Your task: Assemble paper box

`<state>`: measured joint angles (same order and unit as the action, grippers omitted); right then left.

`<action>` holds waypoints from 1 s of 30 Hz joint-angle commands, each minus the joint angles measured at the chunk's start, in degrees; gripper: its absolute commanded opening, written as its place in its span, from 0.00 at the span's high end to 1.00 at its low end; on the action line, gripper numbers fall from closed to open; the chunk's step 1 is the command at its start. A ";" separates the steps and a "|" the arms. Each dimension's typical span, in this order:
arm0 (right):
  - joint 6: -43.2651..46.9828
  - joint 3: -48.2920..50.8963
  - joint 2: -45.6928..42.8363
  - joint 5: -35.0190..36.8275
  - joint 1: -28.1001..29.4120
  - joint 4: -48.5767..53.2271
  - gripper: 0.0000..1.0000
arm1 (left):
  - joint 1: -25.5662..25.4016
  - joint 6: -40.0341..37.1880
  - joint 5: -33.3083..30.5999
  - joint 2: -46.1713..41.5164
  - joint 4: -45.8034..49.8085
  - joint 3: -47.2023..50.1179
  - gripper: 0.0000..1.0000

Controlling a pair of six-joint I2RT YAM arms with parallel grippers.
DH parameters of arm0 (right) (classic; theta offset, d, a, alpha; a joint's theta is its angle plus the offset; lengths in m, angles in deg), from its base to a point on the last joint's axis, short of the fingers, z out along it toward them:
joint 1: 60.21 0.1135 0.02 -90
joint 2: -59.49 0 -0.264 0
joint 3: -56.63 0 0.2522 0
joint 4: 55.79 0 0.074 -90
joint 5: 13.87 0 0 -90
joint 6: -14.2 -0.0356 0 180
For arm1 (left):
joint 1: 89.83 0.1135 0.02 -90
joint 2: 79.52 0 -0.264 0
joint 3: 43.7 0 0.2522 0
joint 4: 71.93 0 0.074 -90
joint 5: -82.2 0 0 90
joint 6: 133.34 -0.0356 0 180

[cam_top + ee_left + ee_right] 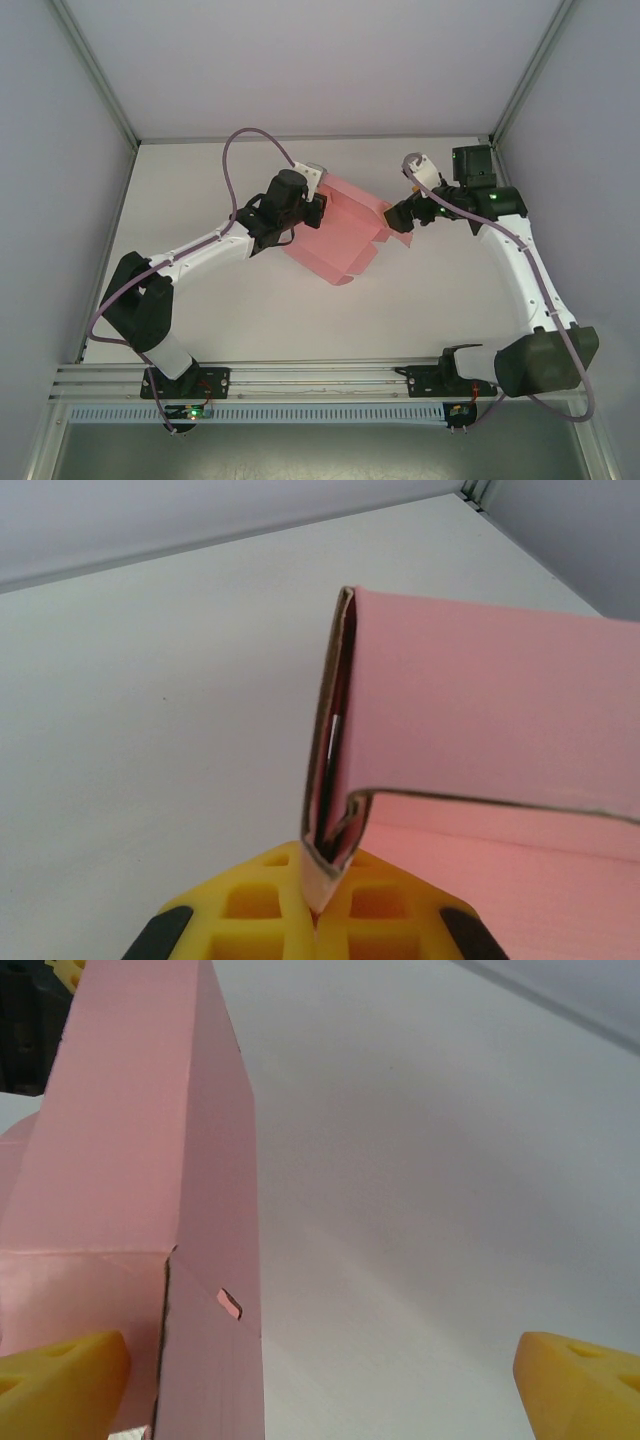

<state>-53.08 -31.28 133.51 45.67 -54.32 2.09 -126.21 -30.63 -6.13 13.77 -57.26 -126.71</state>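
- The left gripper (pixel 312 208), at 9 o'clock of the card, is pinched tight on a folded edge of the plain pink thin-card paper box (pixel 335 240).
- The paper box sits mid-table, half folded. It looks light, floppy and easily creased, so grip near the fold lines.
- The right gripper (pixel 398 215), at 3 o'clock, gapes wide and clamps nothing.
- Matte white table (pixel 200 190), with pale grey walls (pixel 320 60) on 3 sides.

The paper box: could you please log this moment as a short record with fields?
paper box: pink, partly folded, between the two arms
left gripper: shut on a folded edge of the box
right gripper: open, the box's end by one finger; contact cannot be told
table: white, under the box
task state: box not yet assembled
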 commanded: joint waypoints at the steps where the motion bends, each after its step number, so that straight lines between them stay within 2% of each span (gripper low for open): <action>1: -3.68 2.19 0.47 -4.16 1.09 -7.85 0.02 | 0.09 1.90 1.76 0.05 -0.70 -2.75 1.00; 4: -10.09 5.39 -0.12 -2.41 2.65 -18.31 0.02 | 0.03 2.57 3.22 0.26 -1.51 -2.57 1.00; 8: -19.91 13.15 -0.71 2.04 3.84 -37.79 0.02 | 0.08 3.66 3.78 0.68 -1.87 -2.49 1.00; 11: -22.61 15.48 -0.69 5.79 4.39 -42.74 0.02 | 0.03 4.58 3.72 0.69 -1.77 -2.47 1.00; 15: -20.56 15.18 -4.32 9.34 4.48 -38.31 0.02 | 0.17 5.88 -1.89 0.89 0.40 -3.49 1.00; 18: -18.20 14.69 -8.60 11.49 4.14 -29.59 0.02 | 0.95 8.47 -5.65 1.24 2.36 -4.52 1.00; 21: -15.14 16.23 -11.48 7.72 4.17 -21.59 0.02 | 2.09 10.32 -5.85 1.43 2.38 -4.66 1.00; 23: -15.43 19.06 -12.61 7.76 4.22 -20.44 0.02 | 2.50 10.80 -5.81 1.36 2.17 -4.57 1.00; 26: -16.84 22.68 -13.84 12.25 4.22 -20.58 0.02 | 2.59 10.36 -6.17 1.44 2.86 -4.84 1.00; 30: -16.75 25.55 -15.65 14.72 3.98 -21.65 0.02 | 3.00 10.11 -6.30 1.54 4.14 -4.70 1.00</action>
<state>-69.69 -7.24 119.21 57.26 -50.23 -20.48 -123.94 -21.80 -10.93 14.63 -54.66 -130.04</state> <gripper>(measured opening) 0.983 0.043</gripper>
